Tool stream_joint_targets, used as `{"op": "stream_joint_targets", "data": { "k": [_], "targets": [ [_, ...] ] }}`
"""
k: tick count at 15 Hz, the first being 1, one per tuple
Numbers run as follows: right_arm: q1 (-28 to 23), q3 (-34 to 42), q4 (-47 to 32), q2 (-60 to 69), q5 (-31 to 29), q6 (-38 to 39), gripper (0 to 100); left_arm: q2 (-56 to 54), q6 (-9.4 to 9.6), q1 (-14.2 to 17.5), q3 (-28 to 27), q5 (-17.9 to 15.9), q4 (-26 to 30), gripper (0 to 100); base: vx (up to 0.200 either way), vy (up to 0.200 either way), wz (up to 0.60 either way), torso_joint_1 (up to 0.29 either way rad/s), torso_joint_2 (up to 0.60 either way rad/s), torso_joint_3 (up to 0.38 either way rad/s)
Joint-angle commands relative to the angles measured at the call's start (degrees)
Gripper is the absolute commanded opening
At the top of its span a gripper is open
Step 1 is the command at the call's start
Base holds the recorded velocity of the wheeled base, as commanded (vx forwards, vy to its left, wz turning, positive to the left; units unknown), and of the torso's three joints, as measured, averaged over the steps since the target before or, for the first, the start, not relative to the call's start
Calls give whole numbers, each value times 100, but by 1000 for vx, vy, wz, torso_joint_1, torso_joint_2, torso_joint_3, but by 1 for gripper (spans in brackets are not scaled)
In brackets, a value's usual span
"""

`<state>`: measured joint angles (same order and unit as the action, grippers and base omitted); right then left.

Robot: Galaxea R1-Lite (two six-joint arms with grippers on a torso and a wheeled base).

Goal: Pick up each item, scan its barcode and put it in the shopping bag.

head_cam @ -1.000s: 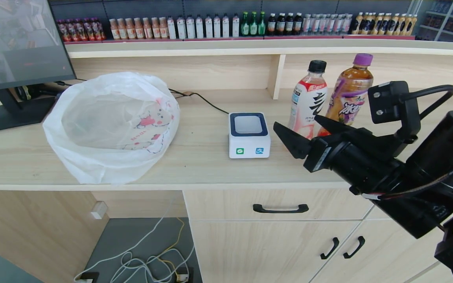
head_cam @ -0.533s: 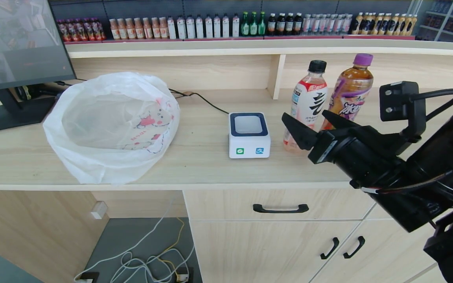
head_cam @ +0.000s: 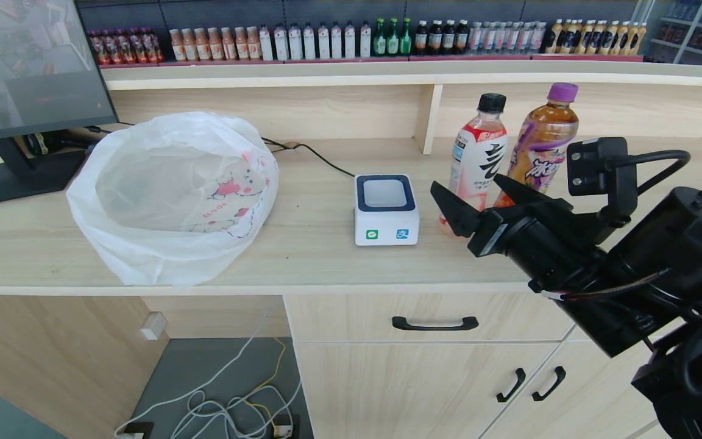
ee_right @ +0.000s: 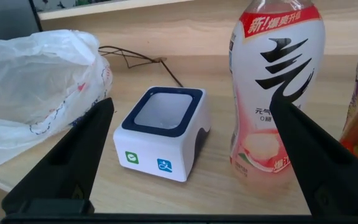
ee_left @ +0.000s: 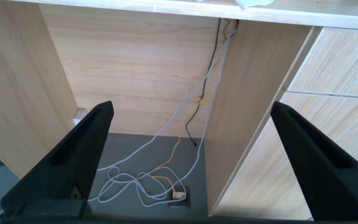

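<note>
Pale wooden counter (head_cam: 314, 262) in the head view bears an open-mouthed shopping bag (head_cam: 174, 195) at left, a scanner (head_cam: 386, 209), then a pink bottle (head_cam: 479, 152) and tea bottle (head_cam: 543, 140), both upright. The right gripper (head_cam: 465, 183), spread wide and holding nothing, hovers just before the pink bottle. In the left wrist view the left gripper (ee_left: 191, 109) gapes wide and empty over floor cables (ee_left: 148, 180). The right wrist view frames the scanner and pink bottle between its fingers.
</note>
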<state>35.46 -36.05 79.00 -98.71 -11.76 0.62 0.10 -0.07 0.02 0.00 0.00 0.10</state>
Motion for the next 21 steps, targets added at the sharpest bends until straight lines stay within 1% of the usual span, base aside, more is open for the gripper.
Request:
{"op": "stream_joint_targets", "data": {
  "k": [1, 5, 10, 13, 21],
  "targets": [
    [-4, 36, 99, -43, -1, -1, 100, -1, -1, 6, 0, 0, -1, 100, 0, 0, 0, 0, 0, 0],
    [-4, 72, 327, -272, -80, 8, 100, -1, -1, -2, 0, 0, -1, 100, 0, 0, 0, 0, 0, 0],
    [-39, -139, 397, -553, -89, -36, 100, -1, -1, 6, 0, 0, -1, 100, 0, 0, 0, 0, 0, 0],
    [-268, -377, 459, -659, -89, -53, 100, -1, -1, 6, 0, 0, -1, 100, 0, 0, 0, 0, 0, 0],
    [-329, -342, 476, -703, -195, -176, 100, -1, -1, -2, 0, 0, -1, 100, 0, 0, 0, 0, 0, 0]
  ]
}}
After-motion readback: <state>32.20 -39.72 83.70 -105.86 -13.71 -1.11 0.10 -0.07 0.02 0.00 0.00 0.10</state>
